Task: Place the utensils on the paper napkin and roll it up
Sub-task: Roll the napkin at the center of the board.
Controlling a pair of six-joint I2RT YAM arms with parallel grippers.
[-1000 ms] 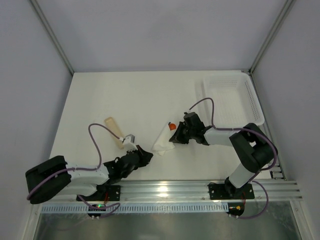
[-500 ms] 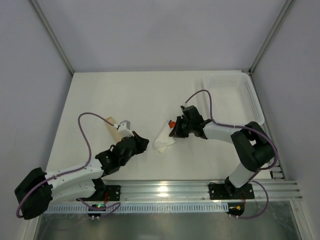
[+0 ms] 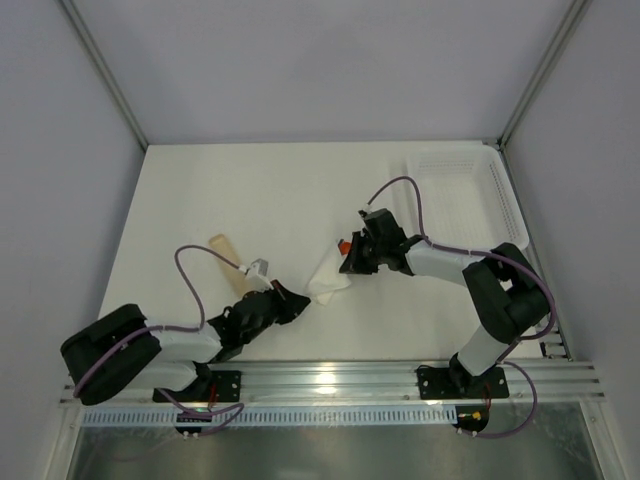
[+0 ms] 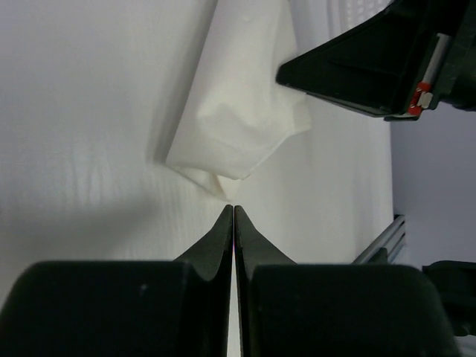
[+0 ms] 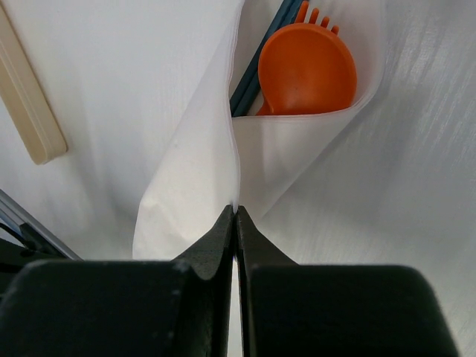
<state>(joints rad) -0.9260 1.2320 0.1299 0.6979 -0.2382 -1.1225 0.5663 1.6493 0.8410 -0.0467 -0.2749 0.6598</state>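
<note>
1. Paper napkin (image 3: 327, 283) lies folded on the table (image 3: 250, 190) between the two arms. It is wrapped around an orange spoon (image 5: 306, 71), with fork tines (image 5: 316, 13) and a blue handle (image 5: 256, 63) tucked in beside it.
2. The right gripper (image 5: 236, 212) is closed, its tips at the napkin's overlapping edge; whether they pinch paper cannot be told.
3. The left gripper (image 4: 233, 210) is closed and empty, just beside the napkin's near corner.
4. The tan stick (image 3: 228, 264) lies bare on the table, apart from the napkin.

napkin (image 5: 193, 186) – wht | spoon (image 5: 309, 71) org | handles (image 5: 258, 59) blue | stick (image 5: 26, 97) pale tan | basket (image 3: 505, 205) – wht mesh | cables (image 3: 398, 181) purple
</note>
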